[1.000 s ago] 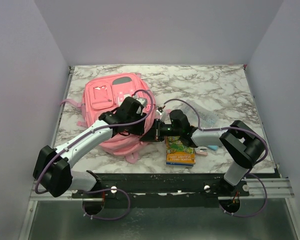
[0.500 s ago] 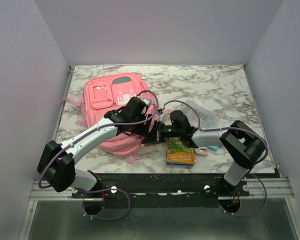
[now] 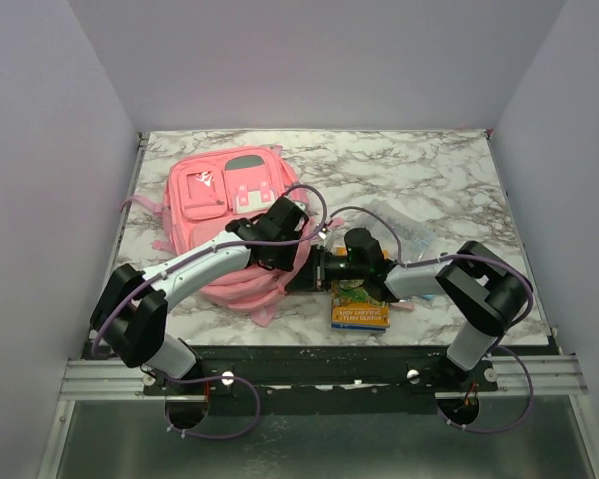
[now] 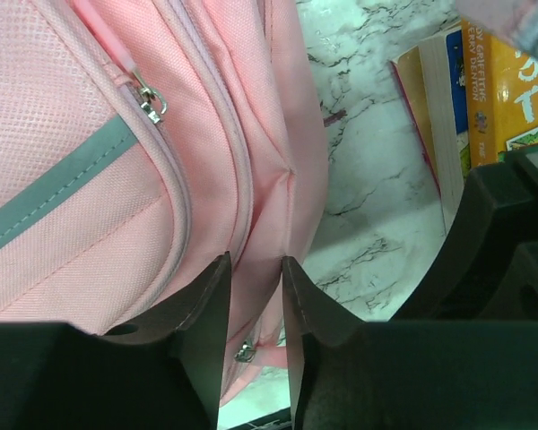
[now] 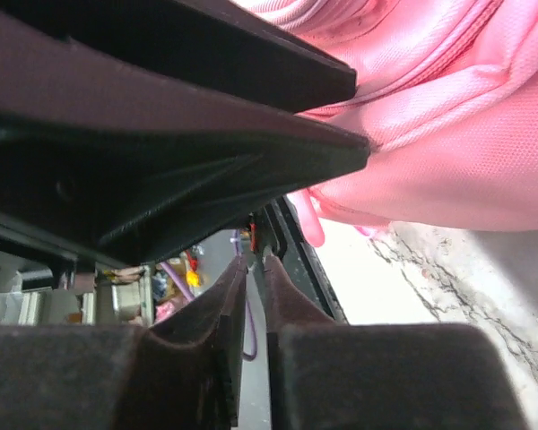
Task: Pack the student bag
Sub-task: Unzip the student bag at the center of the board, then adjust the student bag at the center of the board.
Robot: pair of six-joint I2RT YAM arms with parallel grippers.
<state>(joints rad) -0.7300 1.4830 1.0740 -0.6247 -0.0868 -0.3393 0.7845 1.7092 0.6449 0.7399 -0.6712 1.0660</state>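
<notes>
Student bag (image 3: 220,200): lies flat, pockets up, on the left half of the marble surface (image 3: 449,170). Its lower right corner is under both arms. In the left wrist view the zip lines run closed along the pink fabric, and one zip pull (image 4: 149,100) lies loose by the grey trim. We see no opening yet, so we judge that packing has not started.

Left gripper (image 4: 254,296): the fingers are drawn close around a raised fold of the bag's side seam, and the fabric puckers into the gap. It looks clamped on that fold. We think the purpose is to pin or lift the soft side so the zip line goes taut for the other arm.

Right gripper (image 5: 251,296): it reaches in from the right, low and just beside the left one, at the bag's near edge. Its fingers are nearly together, with only a sliver between them. A small reddish bit sits at the tips, but we cannot tell whether they pinch it. The left arm blocks most of that view. The gripper is probably placed there to find a zip pull.

Outward: a yellow book (image 3: 360,304) lies just right of the bag near the front edge, within the right arm's reach. A clear packet (image 3: 404,228) lies farther back. We take both to be waiting to go in.
</notes>
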